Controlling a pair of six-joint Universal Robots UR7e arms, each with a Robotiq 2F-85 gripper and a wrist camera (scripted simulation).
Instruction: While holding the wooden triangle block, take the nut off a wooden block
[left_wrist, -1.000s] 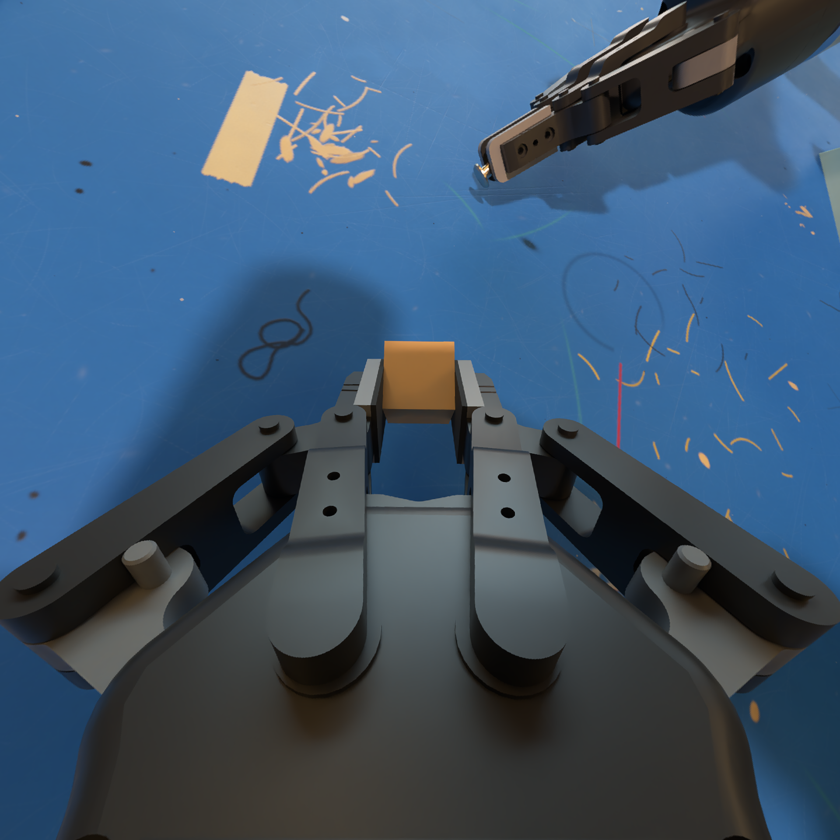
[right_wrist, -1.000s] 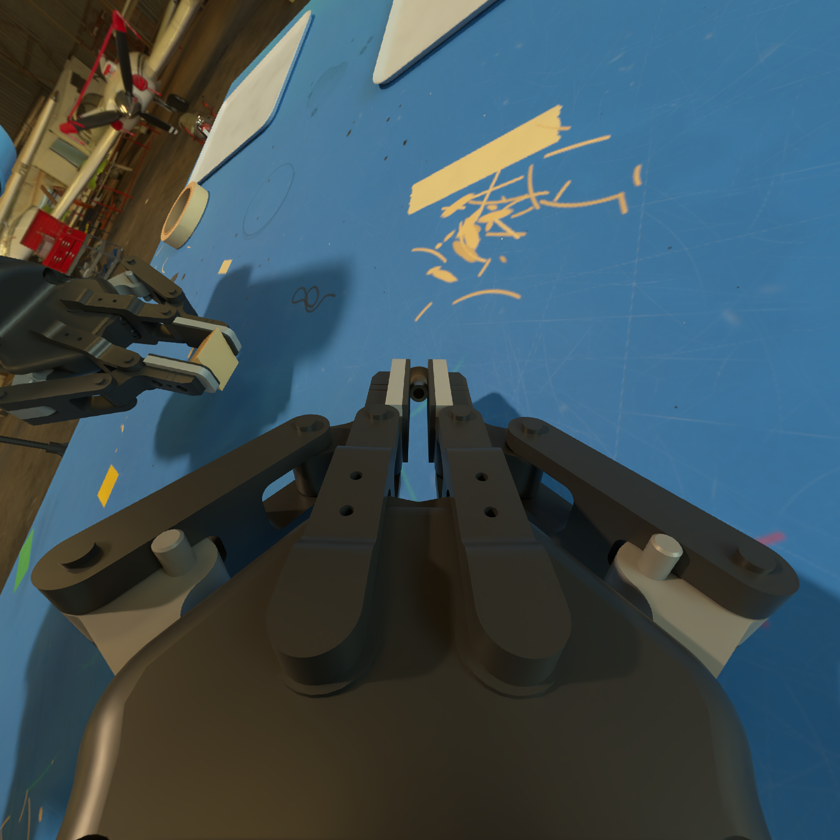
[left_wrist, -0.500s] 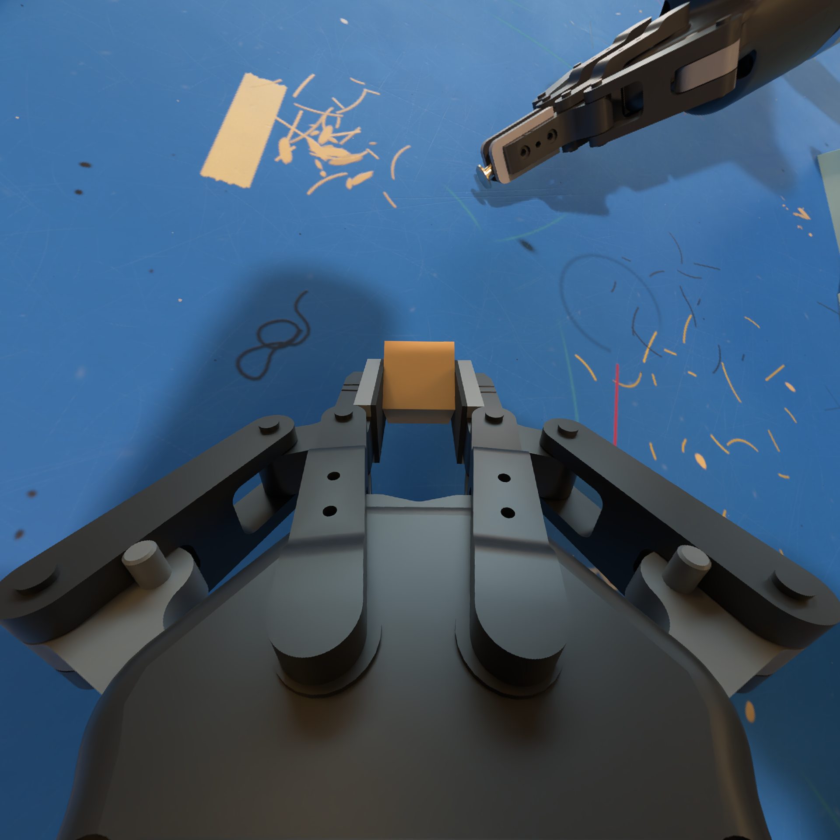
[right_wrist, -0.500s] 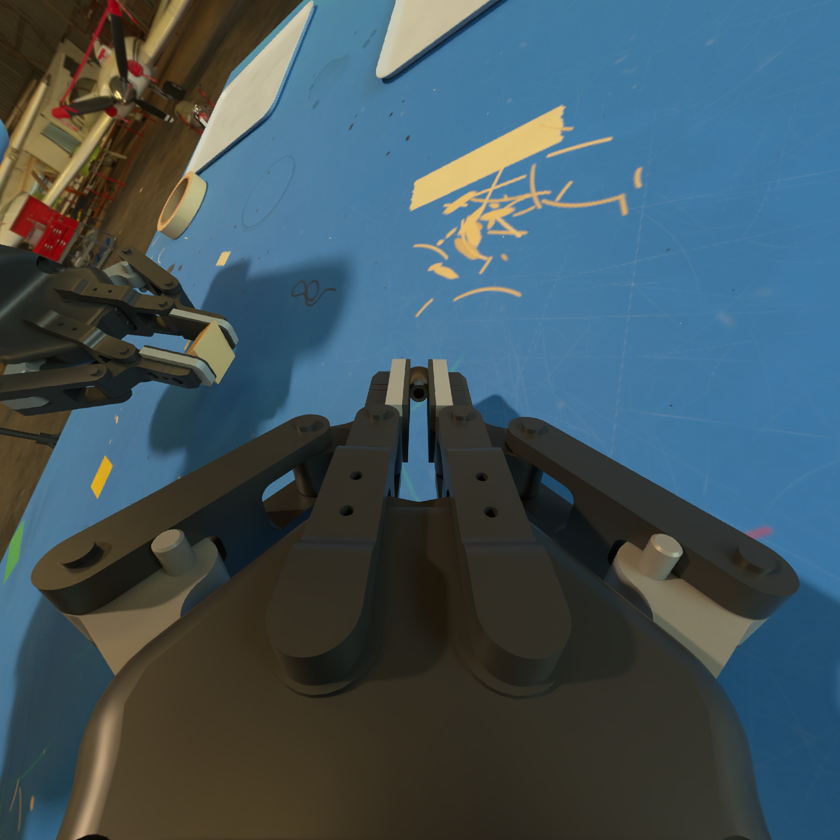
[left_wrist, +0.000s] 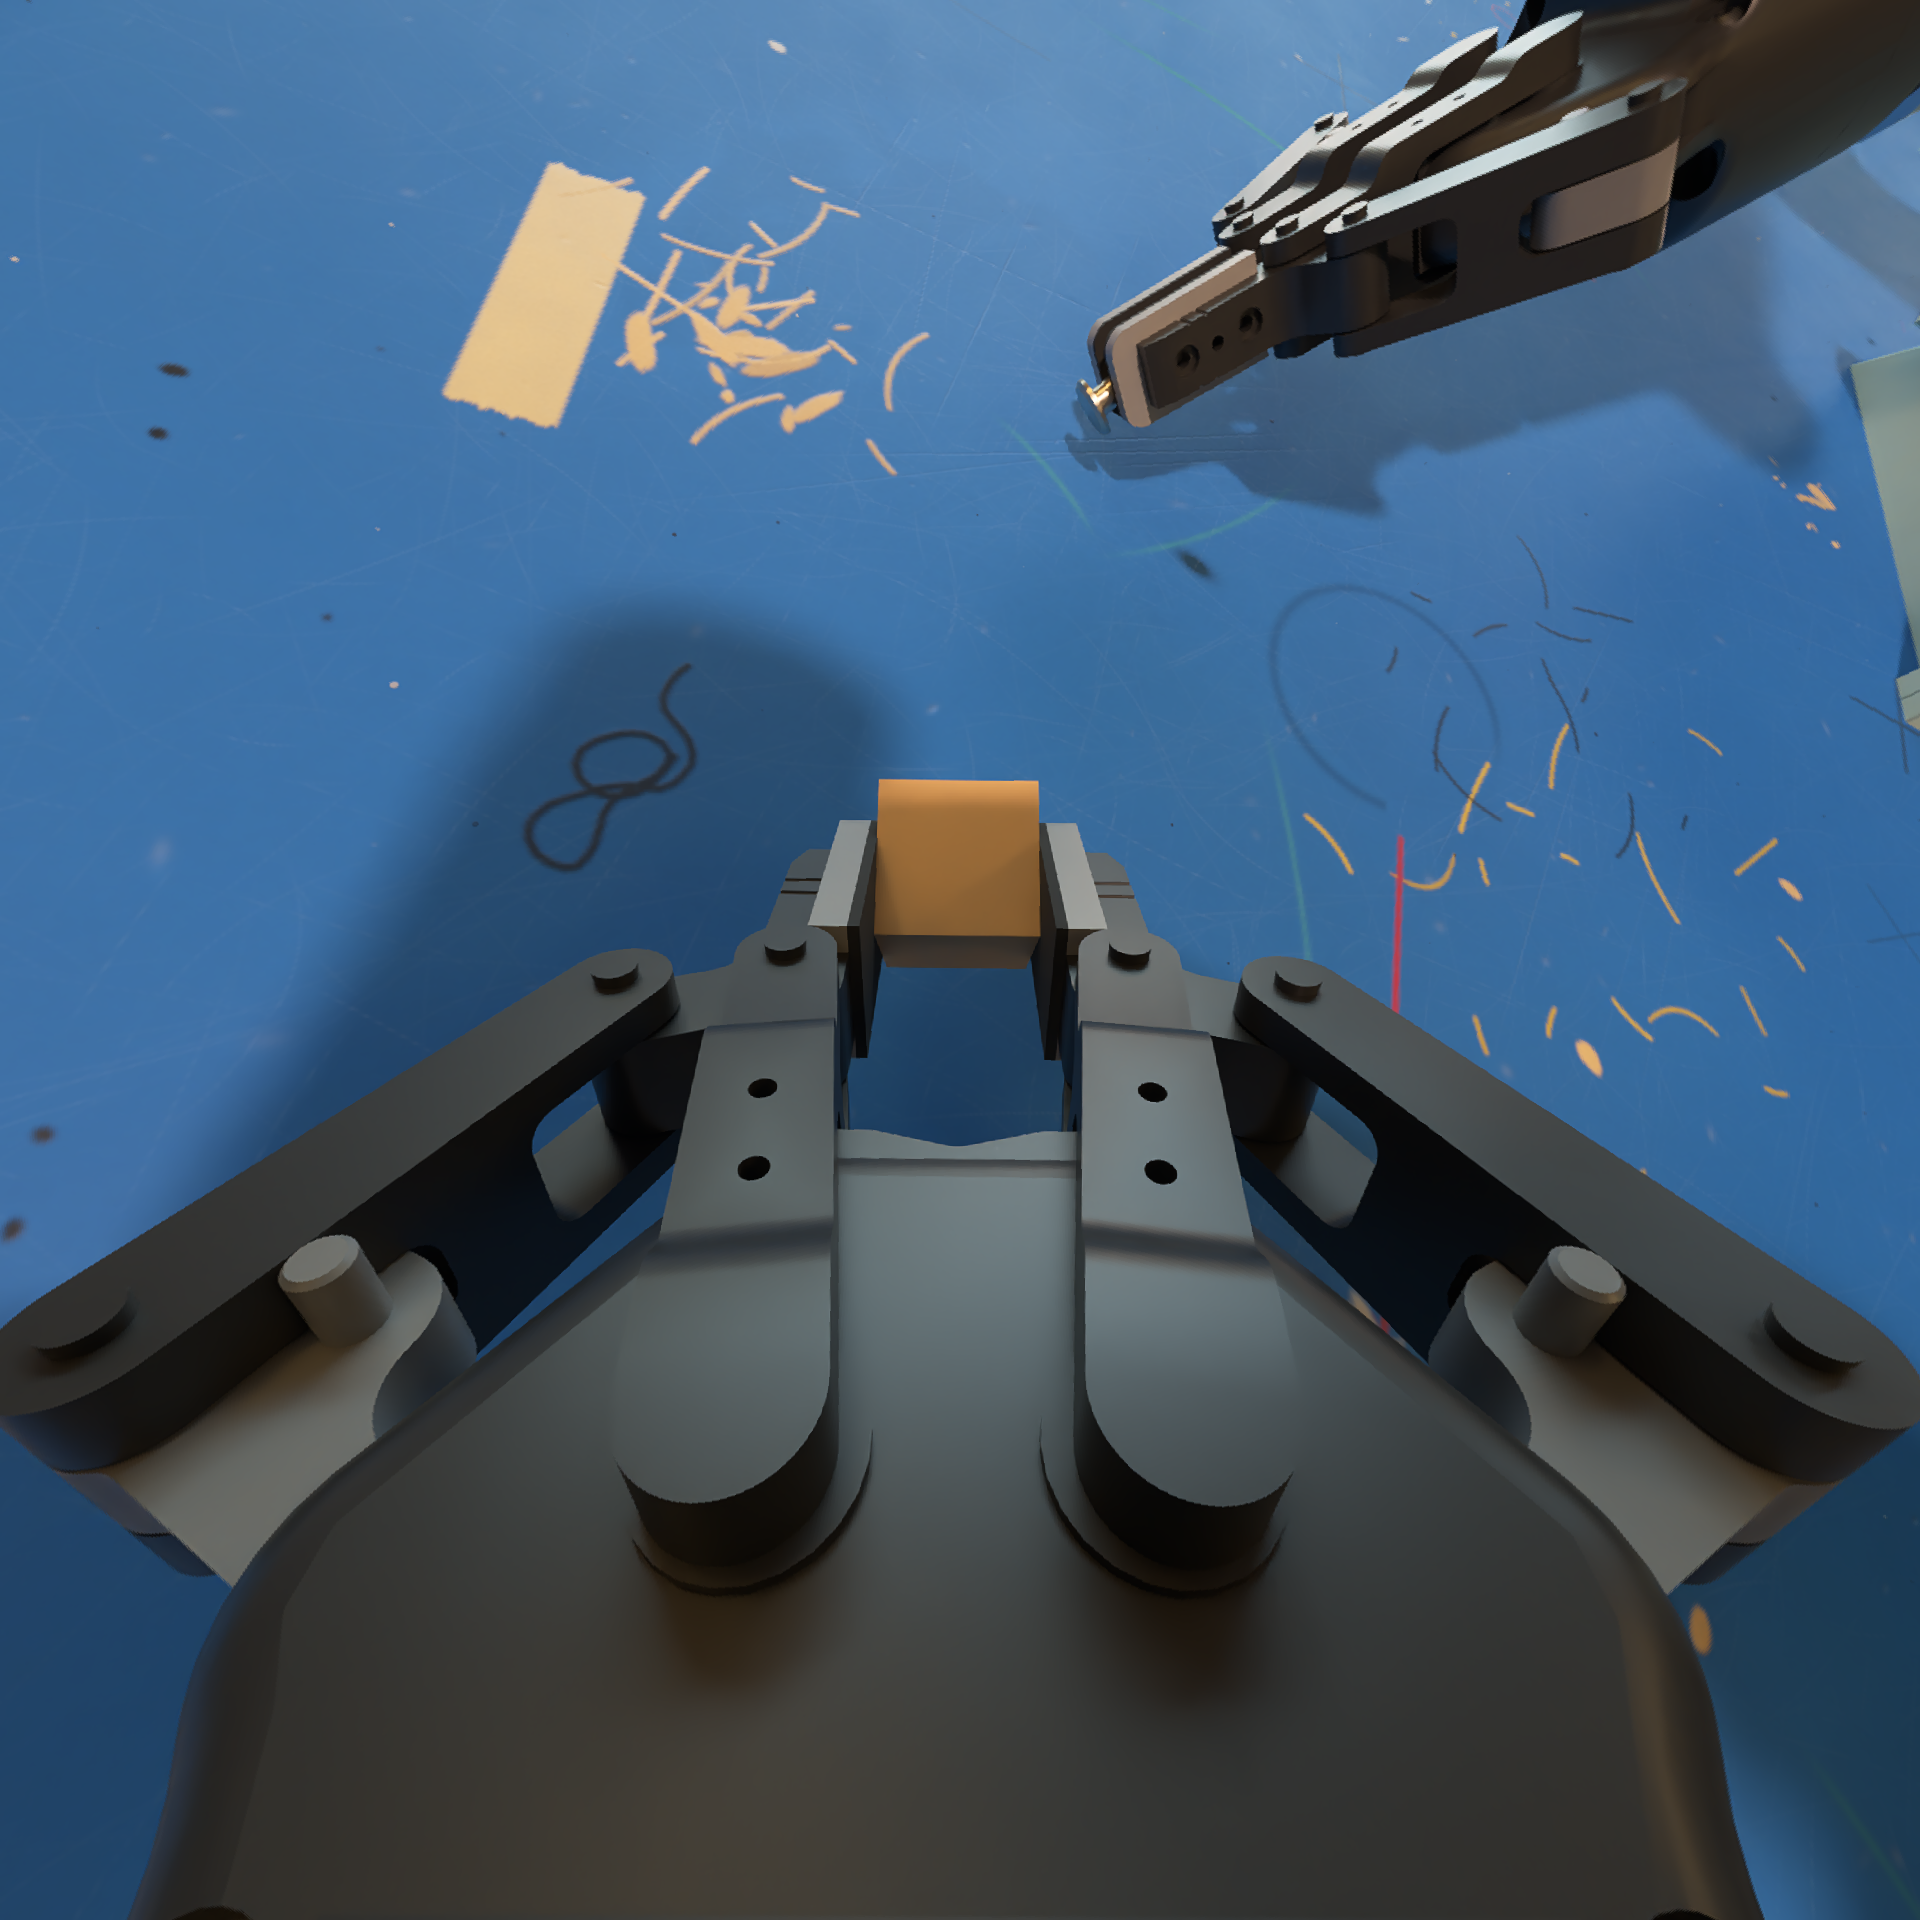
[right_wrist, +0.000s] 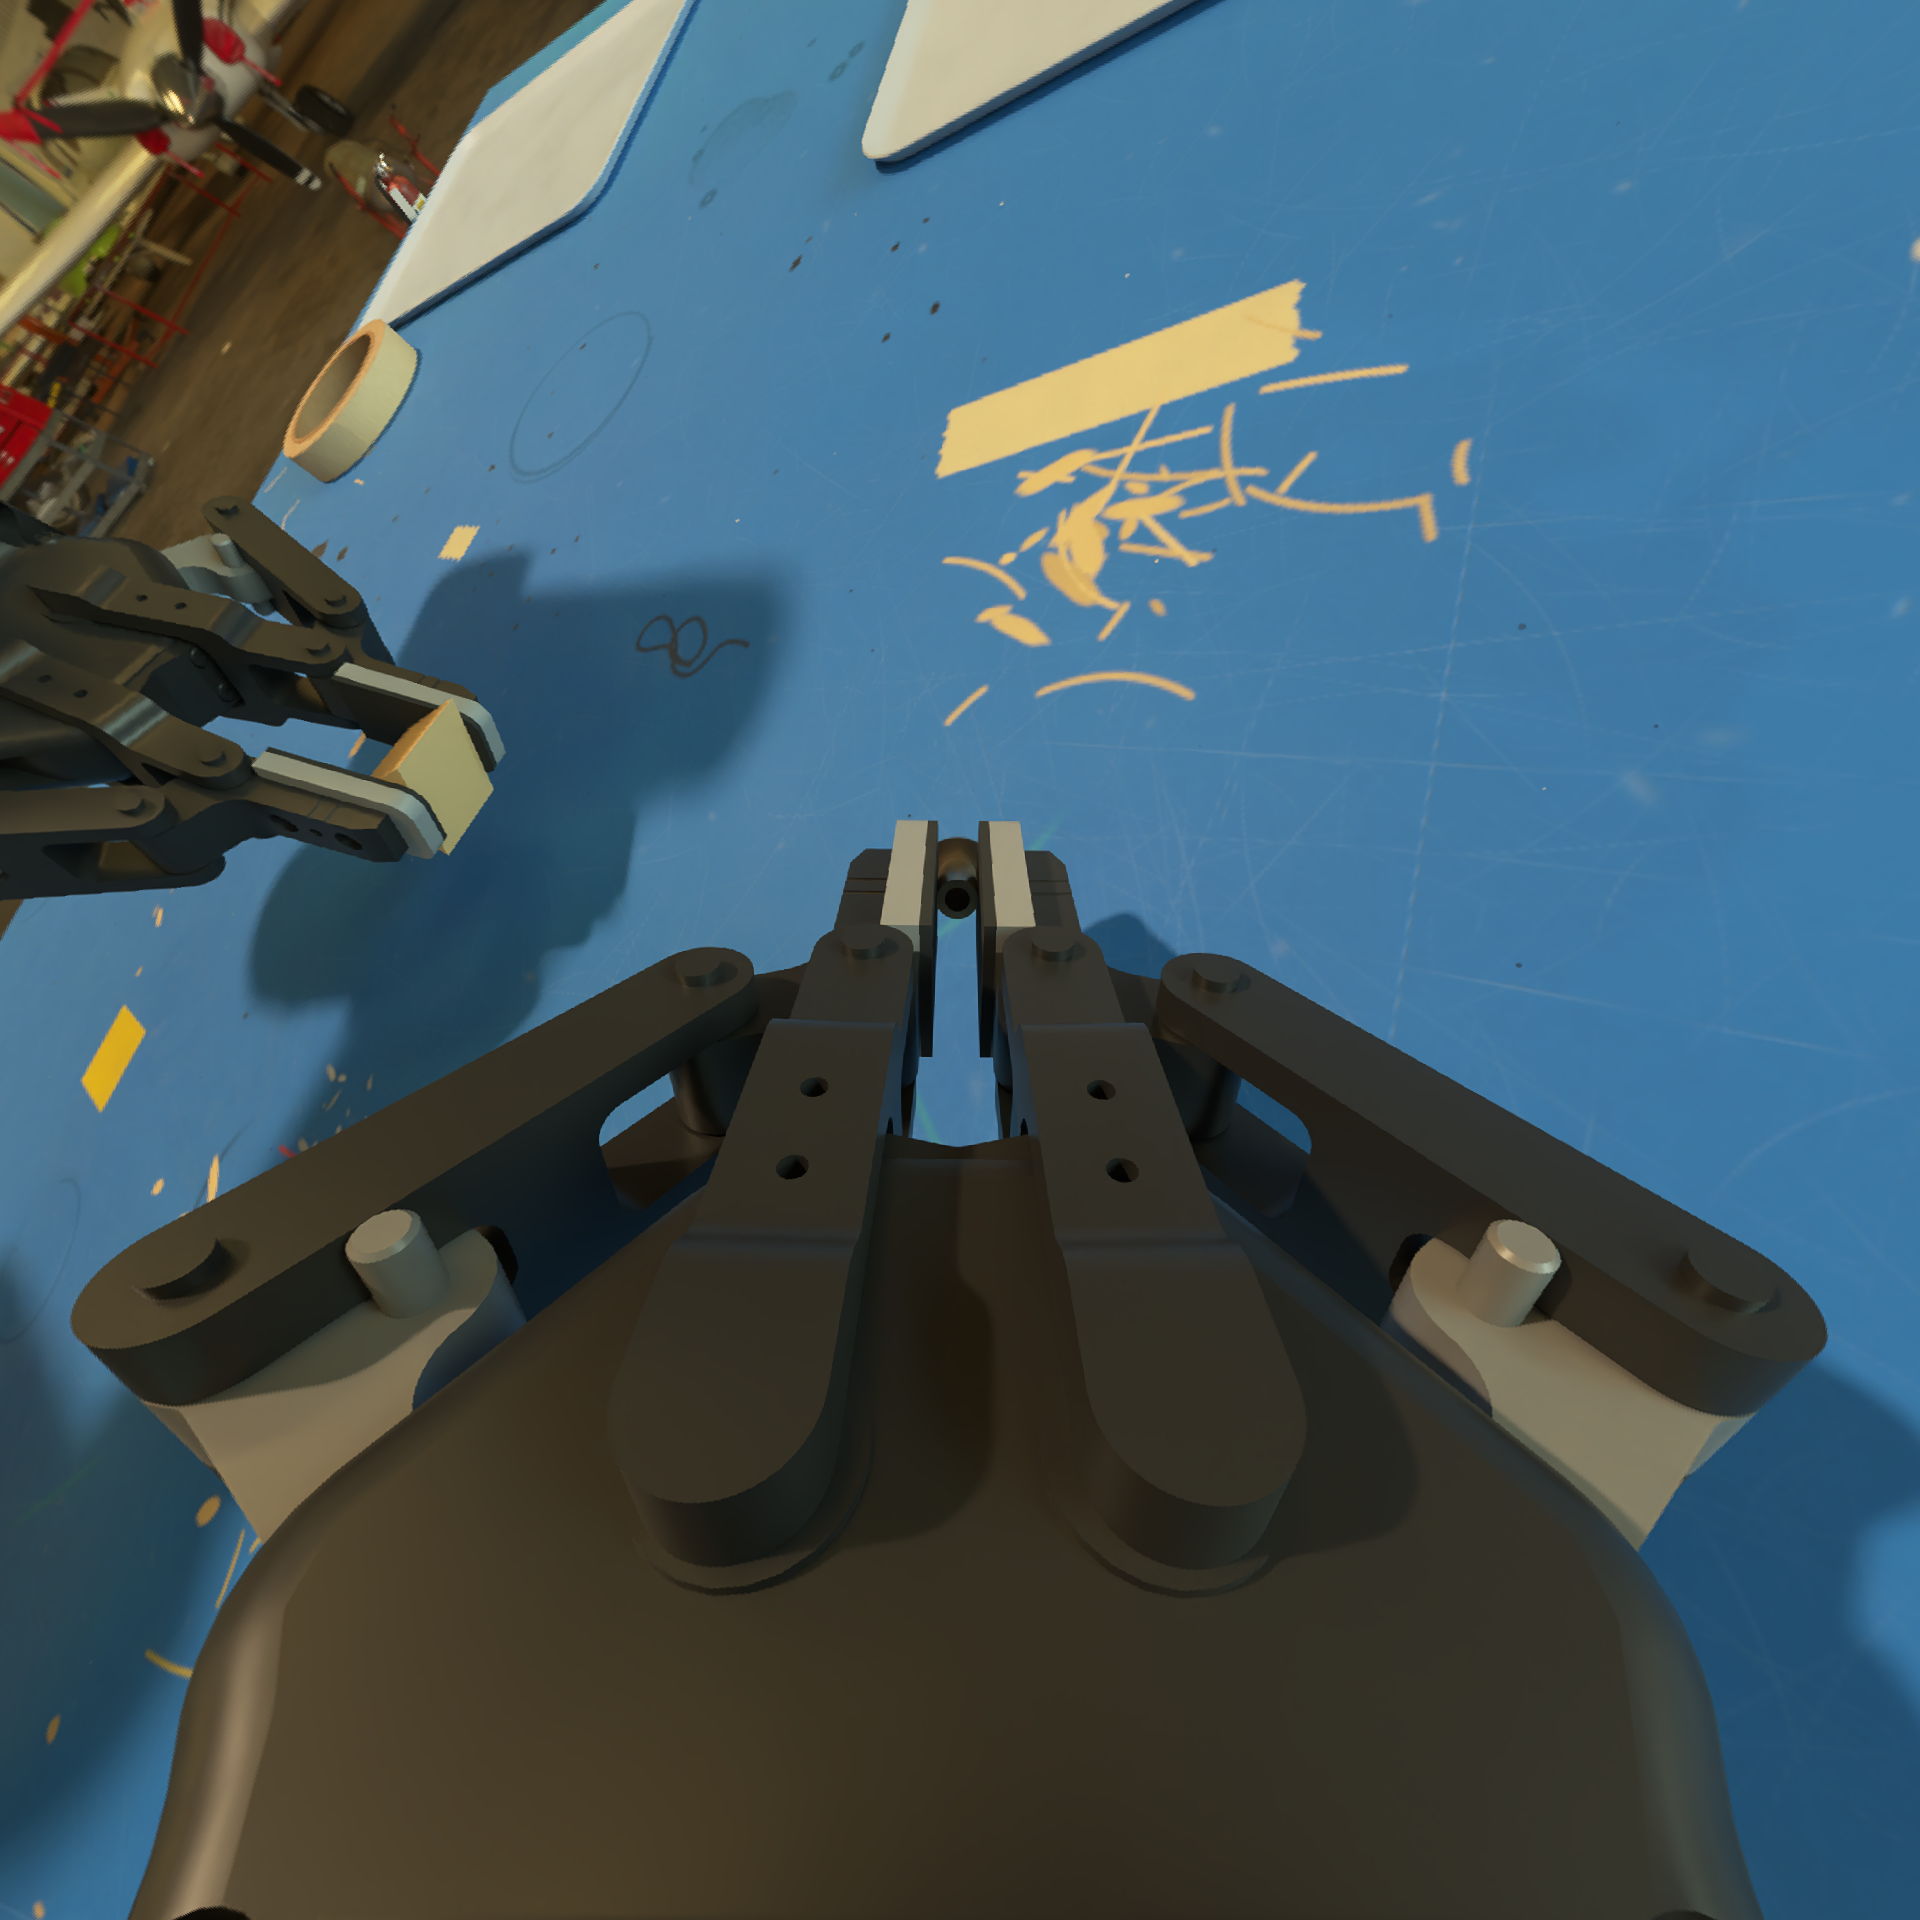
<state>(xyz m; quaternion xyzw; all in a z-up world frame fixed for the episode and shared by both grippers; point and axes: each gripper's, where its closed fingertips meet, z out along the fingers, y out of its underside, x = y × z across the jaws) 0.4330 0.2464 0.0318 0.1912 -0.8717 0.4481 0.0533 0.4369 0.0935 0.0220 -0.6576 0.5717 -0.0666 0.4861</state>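
We see both wrist cameras angled down over a blue table (left_wrist: 312, 727); both share the tan tape strip (left_wrist: 545, 296).

No readable text, labels, brands or nos. anywhere in either view, tbh. Closest thing to writing is a dark looping pen scribble (left_wrist: 613, 774) on the scuffed blue table top (left_wrist: 312, 623), just left of centre, and it's only loops, not letters. The pale beige strip of masking tape (left_wrist: 545, 296) stuck further off on the left is blank too.
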